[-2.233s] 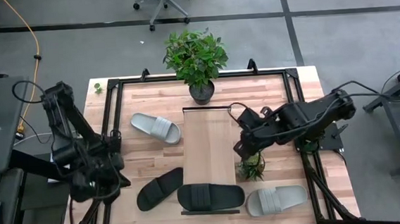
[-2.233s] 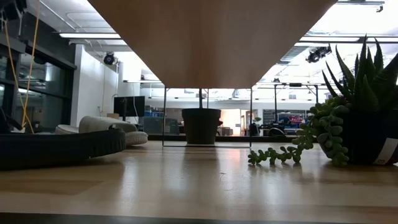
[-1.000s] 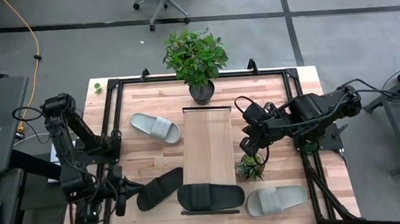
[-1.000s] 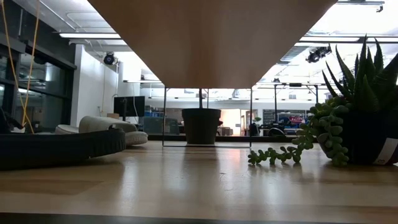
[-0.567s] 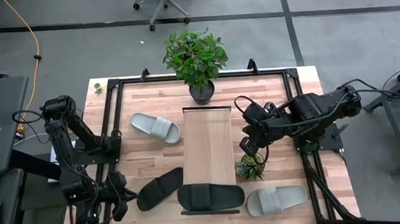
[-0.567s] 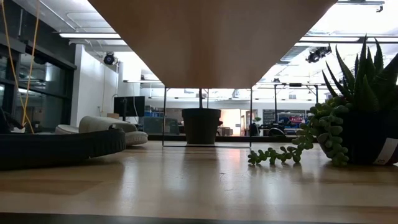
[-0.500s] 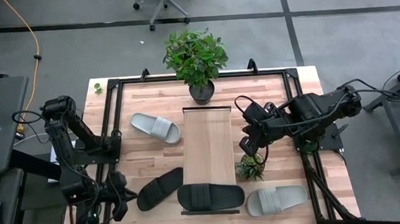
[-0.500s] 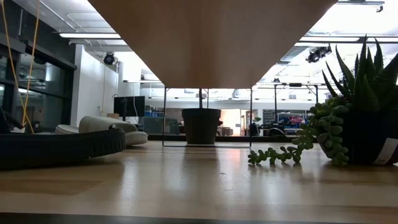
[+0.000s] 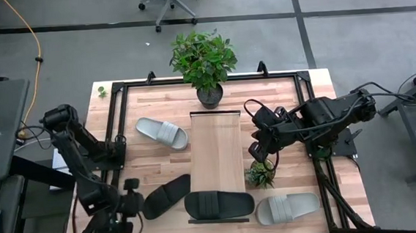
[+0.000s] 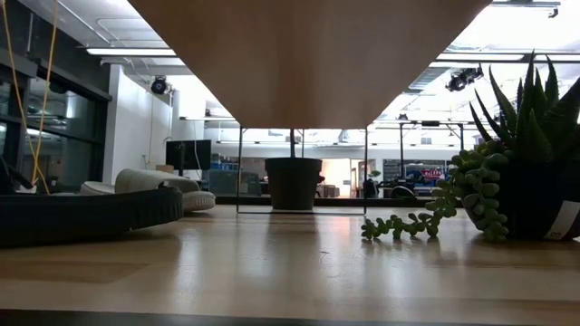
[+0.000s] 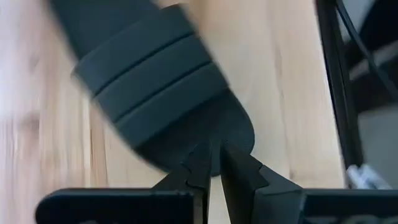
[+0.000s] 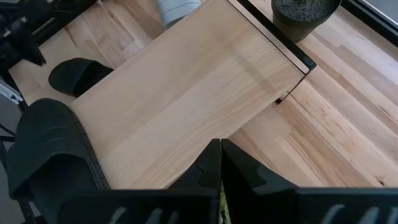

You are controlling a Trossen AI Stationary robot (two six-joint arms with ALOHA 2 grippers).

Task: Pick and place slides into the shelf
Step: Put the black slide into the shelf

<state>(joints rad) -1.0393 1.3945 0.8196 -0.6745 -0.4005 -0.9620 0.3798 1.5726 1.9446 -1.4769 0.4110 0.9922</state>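
The left pincer (image 9: 131,204) has advanced along the worktop's front edge, near its left corner, and now sits just beside the toe end of the black slide (image 9: 166,196) lying on the worktop (image 9: 148,154). A moment ago it stood higher above the worktop. In the left wrist view the fingers (image 11: 200,165) are almost together, with only a narrow slit between them, and their tips sit at the slide's rounded end (image 11: 214,134). Whether they pinch the sole edge cannot be told; the slide has not moved.

The right pincer (image 9: 258,155) has remained stationary over the right half of the worktop, just beside the shelf (image 9: 217,160), closed and holding nothing.

Slide positions:
- A second black slide (image 9: 219,204) rests across the front end of the shelf.
- One grey slide (image 9: 162,133) lies on the worktop left of the shelf.
- One grey slide (image 9: 286,208) lies near the front right corner.

Assessment: one slide is placed and three remain. The left arm's approach indicates the black slide is the next pick; a grasp at the thin toe edge is likely to slip.
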